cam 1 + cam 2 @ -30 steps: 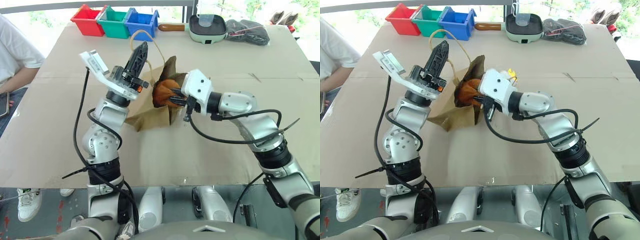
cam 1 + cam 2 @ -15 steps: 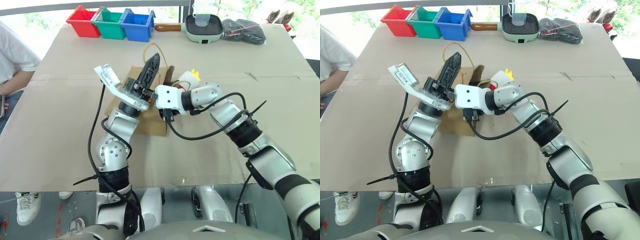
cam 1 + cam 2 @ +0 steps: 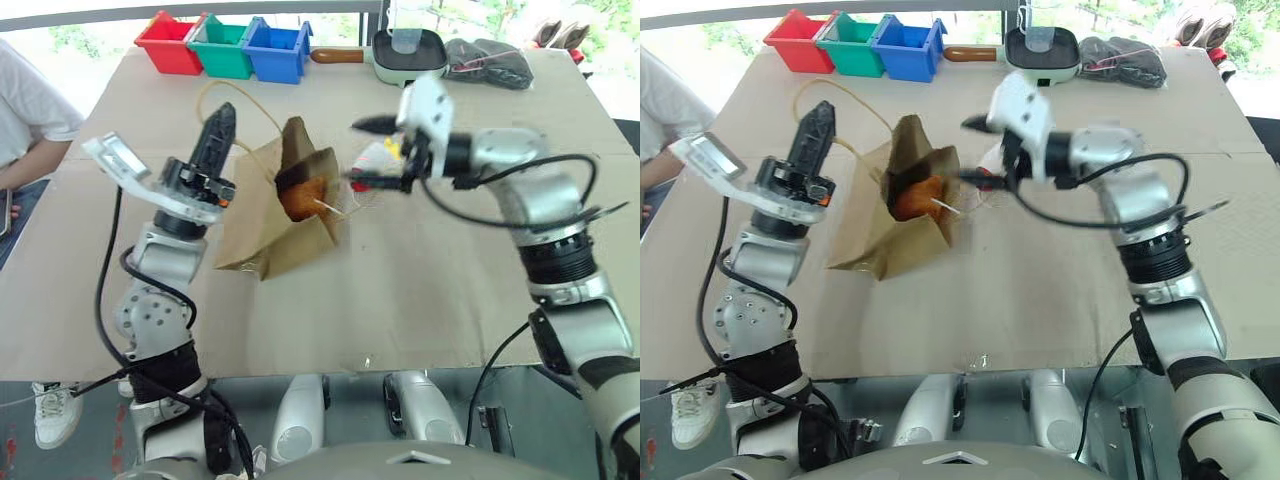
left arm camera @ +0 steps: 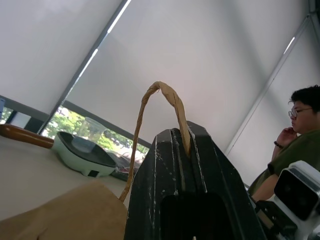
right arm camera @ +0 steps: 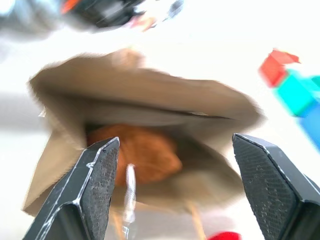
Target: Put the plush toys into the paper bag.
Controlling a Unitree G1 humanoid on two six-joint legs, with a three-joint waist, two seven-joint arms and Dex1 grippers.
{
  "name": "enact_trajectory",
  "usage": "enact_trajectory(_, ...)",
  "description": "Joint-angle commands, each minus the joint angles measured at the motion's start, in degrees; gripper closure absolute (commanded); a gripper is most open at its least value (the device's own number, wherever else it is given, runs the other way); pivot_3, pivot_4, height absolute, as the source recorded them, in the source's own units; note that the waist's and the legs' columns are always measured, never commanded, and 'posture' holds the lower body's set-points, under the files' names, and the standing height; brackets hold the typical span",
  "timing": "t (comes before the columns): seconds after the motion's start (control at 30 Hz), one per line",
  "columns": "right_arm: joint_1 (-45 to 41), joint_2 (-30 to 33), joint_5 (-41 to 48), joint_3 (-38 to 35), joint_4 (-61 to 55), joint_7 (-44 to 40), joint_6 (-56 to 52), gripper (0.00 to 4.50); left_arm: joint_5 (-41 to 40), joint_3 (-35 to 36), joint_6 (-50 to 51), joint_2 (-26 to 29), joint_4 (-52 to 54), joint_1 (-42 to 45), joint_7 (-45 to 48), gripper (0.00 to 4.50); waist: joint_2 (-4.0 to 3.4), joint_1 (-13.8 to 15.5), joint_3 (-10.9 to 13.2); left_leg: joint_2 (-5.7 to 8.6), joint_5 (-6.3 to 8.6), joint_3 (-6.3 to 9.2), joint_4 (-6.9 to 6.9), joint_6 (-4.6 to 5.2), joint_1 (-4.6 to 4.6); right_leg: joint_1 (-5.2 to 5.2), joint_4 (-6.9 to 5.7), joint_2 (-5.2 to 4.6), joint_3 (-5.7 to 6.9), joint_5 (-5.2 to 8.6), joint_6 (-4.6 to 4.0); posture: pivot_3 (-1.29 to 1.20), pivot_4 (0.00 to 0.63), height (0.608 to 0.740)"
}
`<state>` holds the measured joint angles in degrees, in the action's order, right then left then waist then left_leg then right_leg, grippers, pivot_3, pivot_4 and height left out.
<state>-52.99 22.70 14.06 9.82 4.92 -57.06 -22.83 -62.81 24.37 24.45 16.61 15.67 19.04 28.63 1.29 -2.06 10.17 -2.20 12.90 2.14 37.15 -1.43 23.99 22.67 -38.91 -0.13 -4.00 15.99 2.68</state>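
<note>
1. Right wrist view looks between two spread black fingers into the mouth of the brown kraft paper bag (image 5: 145,110); the orange-brown, lumpy plush toy shaped like fried chicken (image 5: 142,150) lies inside it, on the lower wall.

2. From the head views, the right tool (image 3: 364,150) hangs just beside the bag mouth with its fingers wide apart and nothing between them. I judge that the first toy is delivered and this arm is free for the second one.

3. The left tool (image 3: 222,125) is fully closed on one tan twisted-cord handle (image 4: 165,97) of the bag. It lifts this loop, so the bag leans on the desk (image 3: 420,290) with its mouth turned toward the right arm.

4. The red-and-white plush toy shaped like a fries box with a yellow top (image 3: 385,155) lies on the desk near the bag mouth, partly hidden behind the right tool.

5. The next move, in my opinion, calls for the right tool to go down over this toy, close on its soft body, and carry it into the opening, while the left tool holds the handle up.

6. The paper is stiff and creased and can fold easily. Both toys are soft and will squash under the fingers. The desk is covered with flat tan cardboard.
</note>
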Motion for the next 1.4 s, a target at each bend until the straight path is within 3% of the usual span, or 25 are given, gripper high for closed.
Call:
enact_trajectory(0.03, -5.01, -1.48, -3.79, -1.63, 9.79, 7.91, -0.6, 1.04, -2.71, 2.04, -0.41, 1.13, 2.63, -1.0, 0.03, 4.5, 0.0, -0.2, 0.0, 0.0, 0.0, -0.01, 0.0, 0.0, -0.01, 0.0, -0.01, 0.0, -0.01, 0.0, 0.0, 0.0, 0.15, 0.74)
enact_trajectory(0.27, -14.93, -9.28, -14.04, 2.53, 45.85, 16.01, 10.53, 1.04, -8.88, 7.03, 1.02, 4.9, 4.13, -4.45, -0.08, 4.5, 0.0, -0.42, 0.0, -0.03, 0.0, -0.15, -0.19, -0.01, -0.09, 0.06, 0.05, 0.05, -0.12, 0.0, -0.02, 0.0, 0.15, 0.74)
enact_trajectory(0.4, -17.59, -12.95, -18.01, 3.49, 59.93, 18.3, 15.81, 1.04, -9.5, 7.3, 1.01, 5.18, 5.6, -5.92, -0.54, 4.5, 0.0, -0.3, 0.01, 0.0, -0.01, -0.19, -0.25, -0.01, -0.07, 0.07, 0.09, 0.01, -0.15, 0.0, -0.02, 0.0, 0.15, 0.74)
enact_trajectory(0.53, -17.33, -13.3, -20.58, 3.38, 64.83, 19.82, 20.75, 2.21, -9.77, 6.72, 0.57, 4.5, 8.56, -8.05, -1.48, 4.5, 0.02, -0.27, -0.01, 0.01, -0.01, -0.16, -0.23, -0.01, -0.09, 0.04, 0.07, -0.02, -0.13, 0.0, -0.02, 0.0, 0.15, 0.74)
enact_trajectory(0.6, -17.04, -12.08, -20.51, 2.48, 64.24, 18.94, 23.99, 3.19, -10.44, 6.39, 0.58, 4.11, 9.27, -8.4, -2.01, 4.5, 0.01, -0.25, 0.0, 0.01, -0.01, -0.15, -0.23, -0.01, -0.13, 0.02, 0.03, -0.02, -0.12, 0.0, -0.02, 0.0, 0.15, 0.74)
enact_trajectory(0.7, -15.43, -8.69, -17.02, -1.13, 58.51, 14.97, 25.97, 4.48, -11.05, 5.26, 0.84, 3.64, 9.62, -8.17, -2.2, 4.5, 0.01, -0.04, 0.0, 0.01, -0.01, -0.11, -0.18, -0.01, -0.13, 0.01, -0.01, -0.01, -0.1, -0.01, -0.02, 0.0, 0.15, 0.74)
enact_trajectory(0.83, -6.81, -1.01, -9.23, -7.48, 31.72, 9.15, 19.09, 4.48, -11.83, 2.03, 1.52, 2.46, 7.96, -5.14, -1.9, 4.5, -0.07, 1.15, 0.06, 0.05, 0.0, -0.09, -0.11, 0.0, 0.03, 0.03, 0.07, -0.06, -0.06, -0.01, -0.01, 0.0, 0.15, 0.74)
enact_trajectory(0.9, -3.03, 2.12, -6.9, -9.41, 17.39, 9.35, 12.87, 4.48, -11.94, 0.28, 1.85, 1.67, 6.3, -2.91, -1.44, 4.5, -0.08, 1.01, 0.06, 0.02, 0.0, -0.09, -0.11, 0.0, 0.08, 0.08, 0.07, -0.04, -0.07, -0.01, -0.01, 0.0, 0.15, 0.74)
enact_trajectory(1.03, -0.68, 5.36, -3.06, -11.78, -0.36, 10.97, 2.34, 4.48, -11.6, -2.66, 2.35, -0.25, 2.45, 1.31, -0.01, 4.5, -0.09, 0.37, 0.07, -0.03, 0.0, -0.1, -0.17, 0.0, -0.02, 0.08, 0.0, 0.04, -0.1, 0.0, -0.01, 0.0, 0.15, 0.74)
enact_trajectory(1.17, -0.5, 7.03, -2.15, -9.77, -10.32, 11.14, -3.82, 4.48, -10.47, -5.63, 2.47, -3.14, -2.37, 6.11, 2.52, 4.5, -0.07, -0.15, 0.05, -0.03, 0.0, -0.12, -0.14, 0.0, -0.04, 0.04, 0.02, 0.06, -0.11, 0.0, 0.0, 0.0, 0.15, 0.74)
enact_trajectory(1.4, -0.2, 10.82, -2.52, -8.23, -15.91, 10.5, -7.12, 4.48, -10.67, -7.12, 2.69, -6.29, -5.42, 12.26, 4.31, 4.5, -0.06, 0.0, 0.06, 0.02, 0.0, -0.1, -0.07, 0.0, 0.03, 0.04, 0.06, 0.04, -0.1, 0.0, 0.0, 0.0, 0.15, 0.74)
